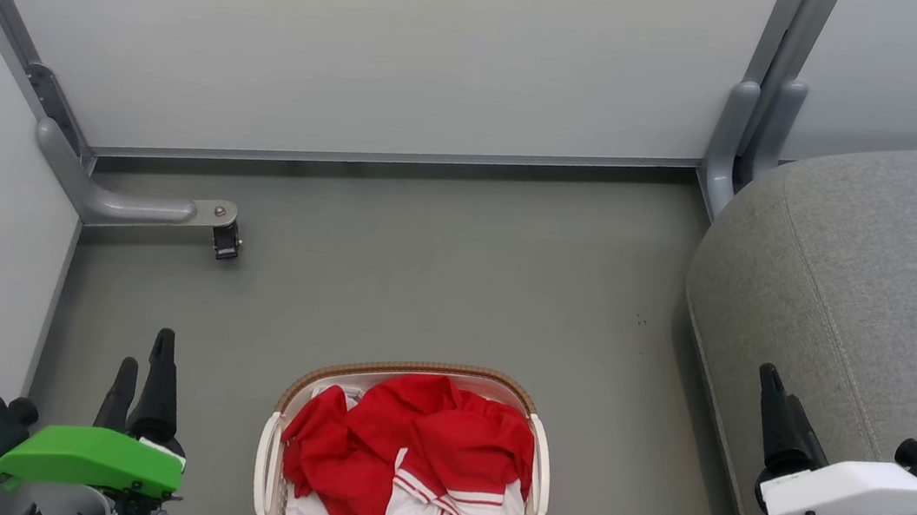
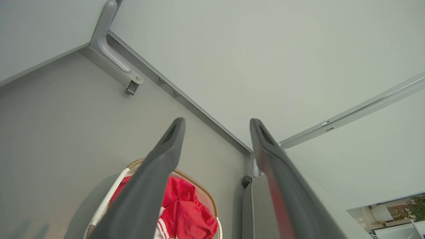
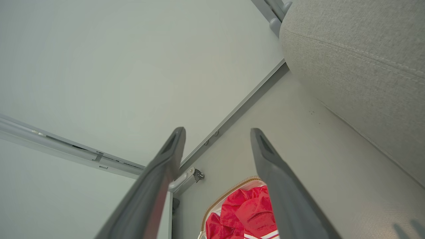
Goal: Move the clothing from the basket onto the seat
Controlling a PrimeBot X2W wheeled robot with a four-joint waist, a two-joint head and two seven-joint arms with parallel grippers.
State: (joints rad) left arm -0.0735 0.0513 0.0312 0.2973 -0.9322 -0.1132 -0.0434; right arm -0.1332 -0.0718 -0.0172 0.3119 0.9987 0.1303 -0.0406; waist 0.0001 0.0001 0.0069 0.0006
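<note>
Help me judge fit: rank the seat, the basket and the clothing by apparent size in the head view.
1. seat, largest, though cropped by the frame
2. basket
3. clothing, lying inside the basket

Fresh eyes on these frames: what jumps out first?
The bright red-and-white clothing heaped in the basket on the floor, bottom centre of the head view. Then the big grey seat at the right. The left hand and right hand sit open and empty either side of the basket.
</note>
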